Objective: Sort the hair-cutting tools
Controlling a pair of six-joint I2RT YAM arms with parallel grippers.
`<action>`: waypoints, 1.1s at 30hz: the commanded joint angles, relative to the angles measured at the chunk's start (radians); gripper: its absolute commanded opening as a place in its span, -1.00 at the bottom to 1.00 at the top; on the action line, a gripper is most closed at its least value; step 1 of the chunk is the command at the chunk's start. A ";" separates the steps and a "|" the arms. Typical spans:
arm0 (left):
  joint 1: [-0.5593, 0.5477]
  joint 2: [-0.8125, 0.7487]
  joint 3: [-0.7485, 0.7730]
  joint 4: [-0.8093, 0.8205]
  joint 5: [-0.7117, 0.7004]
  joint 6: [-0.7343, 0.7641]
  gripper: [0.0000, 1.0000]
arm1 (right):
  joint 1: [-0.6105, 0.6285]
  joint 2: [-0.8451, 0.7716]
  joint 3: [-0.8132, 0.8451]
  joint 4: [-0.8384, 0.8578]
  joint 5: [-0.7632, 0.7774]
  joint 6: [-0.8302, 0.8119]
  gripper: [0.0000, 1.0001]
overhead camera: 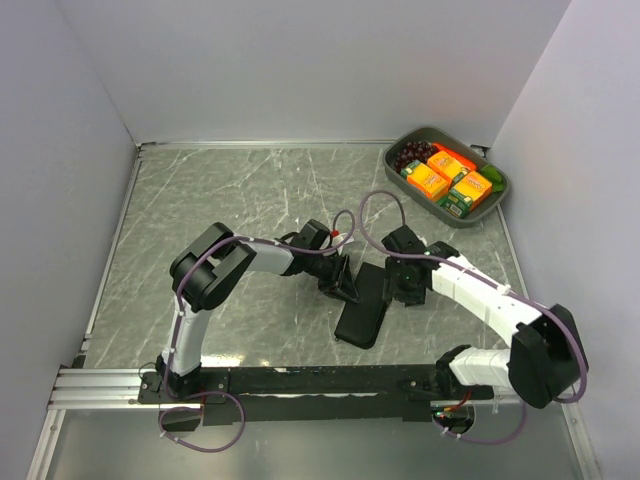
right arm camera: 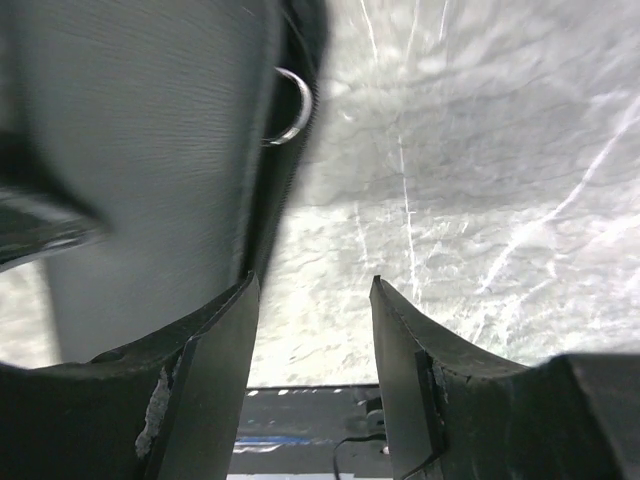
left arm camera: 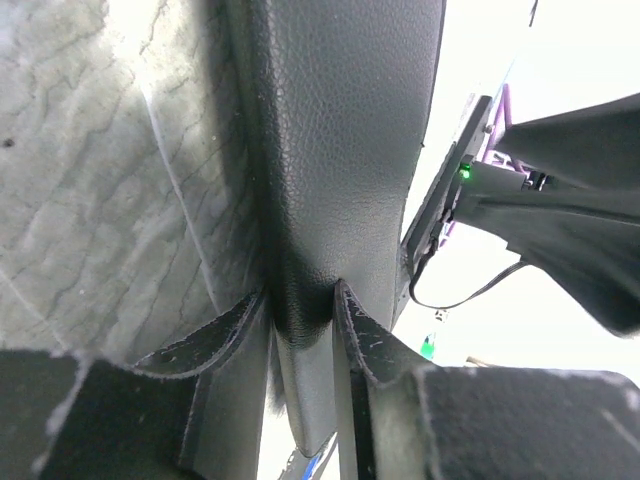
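The flat black zip case (overhead camera: 364, 308) lies mid-table. My left gripper (overhead camera: 345, 280) is shut on the case's left edge (left arm camera: 330, 180), low at the table. My right gripper (overhead camera: 405, 290) is open and empty just right of the case, with bare table between its fingers (right arm camera: 225, 340). In the right wrist view the case's dark outer cover (right arm camera: 150, 170) fills the left, with a silver metal ring (right arm camera: 290, 105) at its edge; I cannot tell if it is a scissors handle. No scissors or black clips show clearly anywhere.
A grey tray (overhead camera: 400, 152) with grapes and orange and green boxes stands at the back right corner. White walls close the table's left, back and right sides. The black mounting rail (overhead camera: 300, 382) runs along the near edge.
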 commanded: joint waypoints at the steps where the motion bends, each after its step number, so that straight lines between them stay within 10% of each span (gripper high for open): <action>1: -0.020 0.050 -0.034 -0.152 -0.237 0.078 -0.53 | -0.004 -0.053 0.082 -0.065 0.042 0.000 0.14; 25: -0.020 -0.033 -0.055 -0.184 -0.260 0.101 -0.45 | -0.005 0.077 -0.035 0.121 -0.027 0.013 0.12; 33: -0.019 -0.028 -0.080 -0.125 -0.213 0.078 0.31 | -0.004 0.110 -0.062 0.063 0.022 0.079 0.12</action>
